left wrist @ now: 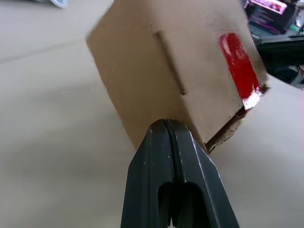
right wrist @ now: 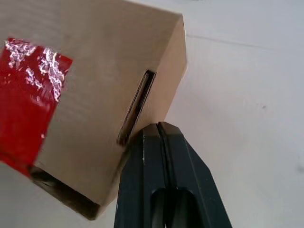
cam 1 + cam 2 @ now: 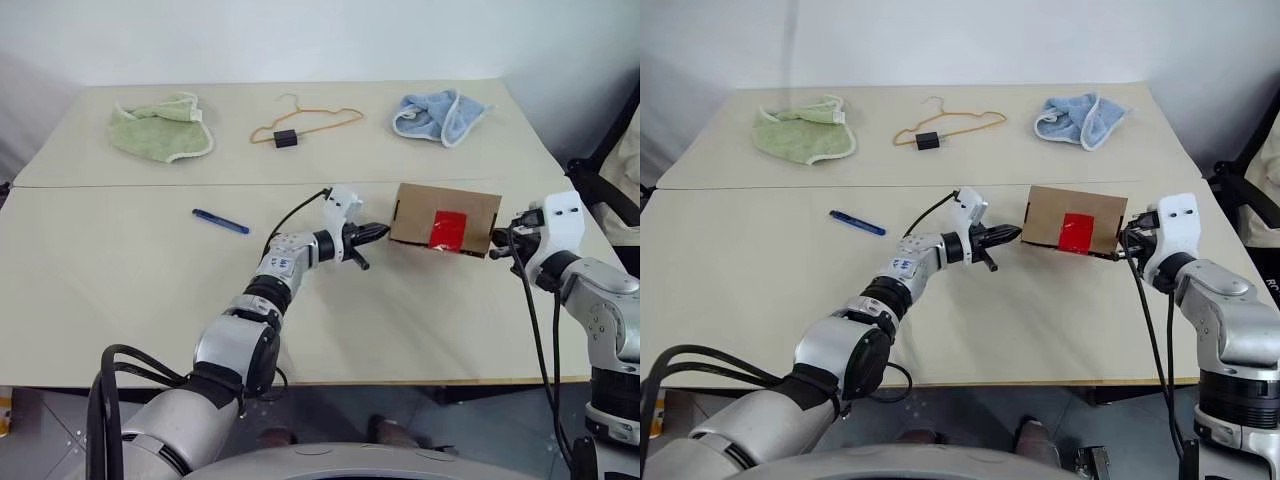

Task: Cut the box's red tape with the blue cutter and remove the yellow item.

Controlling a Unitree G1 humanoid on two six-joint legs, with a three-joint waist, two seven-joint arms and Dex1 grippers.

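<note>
The brown box (image 3: 445, 215) is held tilted between my grippers above the table's right half, its red tape (image 3: 447, 230) facing me. My left gripper (image 3: 380, 232) is shut, and its tips rest against the box's left end (image 1: 142, 85). My right gripper (image 3: 497, 252) is also shut, with its tips at the box's right end (image 2: 156, 71) beside a flap slot. Neither gripper holds anything between its fingers. The blue cutter (image 3: 220, 221) lies on the table well to the left of the left arm. The yellow item is hidden.
A pale green cloth (image 3: 160, 128) lies at the back left and a light blue cloth (image 3: 440, 115) at the back right. Between them is an orange wire hanger (image 3: 305, 120) with a black clip (image 3: 286, 139). The table's front edge (image 3: 400, 380) runs near my arms.
</note>
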